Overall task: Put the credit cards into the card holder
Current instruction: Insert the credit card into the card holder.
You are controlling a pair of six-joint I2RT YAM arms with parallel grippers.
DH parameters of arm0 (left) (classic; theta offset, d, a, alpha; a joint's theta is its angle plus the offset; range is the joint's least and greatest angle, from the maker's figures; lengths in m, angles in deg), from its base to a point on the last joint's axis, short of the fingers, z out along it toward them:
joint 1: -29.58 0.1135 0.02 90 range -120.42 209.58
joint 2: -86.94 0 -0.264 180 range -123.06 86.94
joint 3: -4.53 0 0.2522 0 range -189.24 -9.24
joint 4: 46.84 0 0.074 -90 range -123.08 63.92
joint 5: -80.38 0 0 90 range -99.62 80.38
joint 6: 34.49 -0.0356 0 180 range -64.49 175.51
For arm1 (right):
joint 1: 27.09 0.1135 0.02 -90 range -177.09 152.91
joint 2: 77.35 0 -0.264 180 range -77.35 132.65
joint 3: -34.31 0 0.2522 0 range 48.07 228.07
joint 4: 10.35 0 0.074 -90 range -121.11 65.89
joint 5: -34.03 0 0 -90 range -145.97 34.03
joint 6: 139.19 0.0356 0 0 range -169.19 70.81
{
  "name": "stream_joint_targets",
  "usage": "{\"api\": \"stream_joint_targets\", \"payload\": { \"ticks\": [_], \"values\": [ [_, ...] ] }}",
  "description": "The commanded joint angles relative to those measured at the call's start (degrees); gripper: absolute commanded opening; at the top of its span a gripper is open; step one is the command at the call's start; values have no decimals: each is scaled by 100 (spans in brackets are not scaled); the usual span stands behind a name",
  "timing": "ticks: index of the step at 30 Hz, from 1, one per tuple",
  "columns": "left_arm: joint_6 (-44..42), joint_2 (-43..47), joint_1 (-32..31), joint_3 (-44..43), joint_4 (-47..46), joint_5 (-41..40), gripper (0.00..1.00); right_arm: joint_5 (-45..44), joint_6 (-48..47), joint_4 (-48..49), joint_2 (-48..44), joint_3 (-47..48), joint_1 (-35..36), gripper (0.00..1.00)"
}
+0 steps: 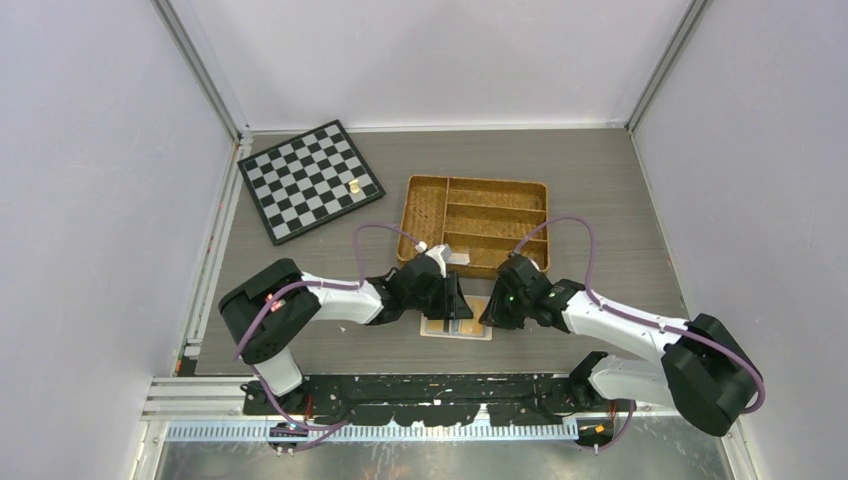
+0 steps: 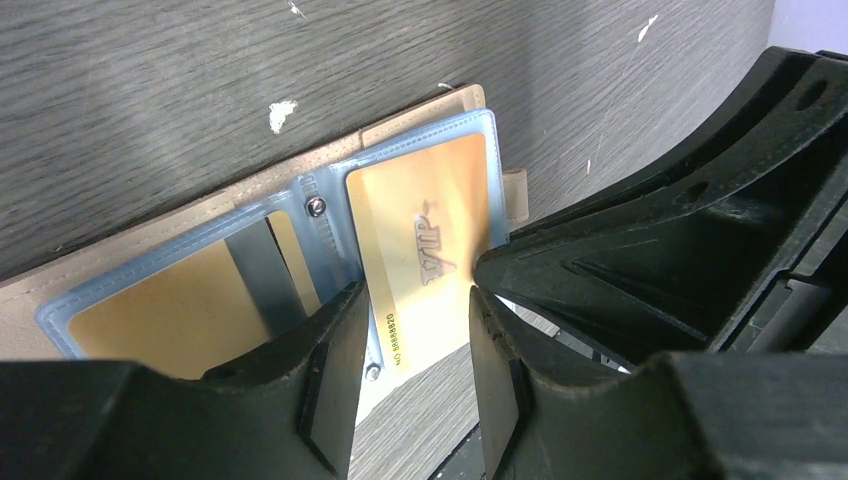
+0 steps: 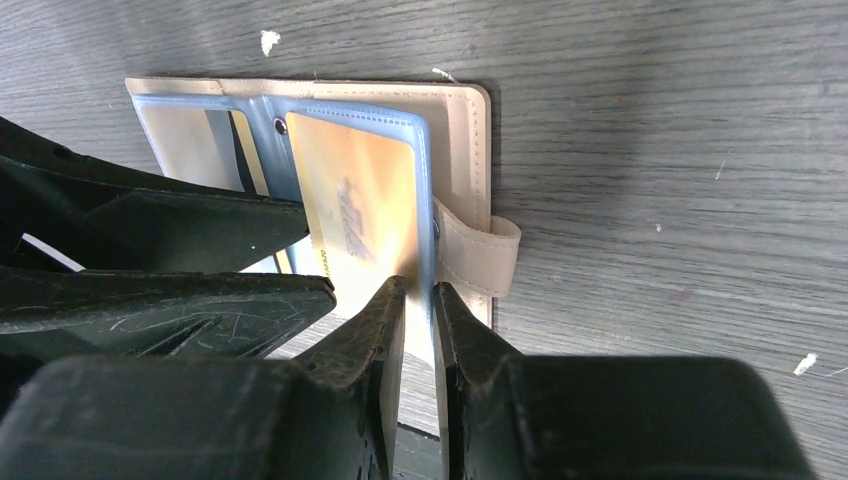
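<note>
**Top:** L gripper (image 1: 463, 308) and R gripper (image 1: 488, 318) meet nose to nose over the holder (image 1: 455, 329). It lies open on the table (image 1: 600, 200), just on the arms' side of the tray (image 1: 478, 182). The board (image 1: 310, 180) is well apart, far left. Both arms crowd in, prob. so one steadies the holder while the other feeds.

**L wrist:** holder is open flat w/ its clear sleeves up. The orange card (image 2: 425, 215) sits mostly inside the tab-side sleeve (image 2: 420, 138), its near end sticking out between the L jaws. The jaws stand apart and straddle that end, not clamped on it as far as I can see. Prob. they pin the sleeve page so it doesn't slide. The other sleeve (image 2: 150, 310) shows tan too, maybe a card already in; can't tell for sure.

**R wrist:** R jaws are nearly together w/ a thin gap, right at the card's outer edge and the sleeve lip, beside the tab (image 3: 480, 255). Can't tell if they pinch the card or merely nudge it. The spot suits pushing it deeper. Card looks partly in, not yet seated.
</note>
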Motion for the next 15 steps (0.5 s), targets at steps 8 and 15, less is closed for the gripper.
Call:
{"api": "stream_joint_targets", "payload": {
  "ticks": [8,15],
  "values": [
    [13,-9,-66,-40,-50,33,44,-276,11,-228,-204,190,32,27],
    [13,-15,-65,-41,-56,42,44,-222,24,-220,-268,183,33,21]
  ]
}}
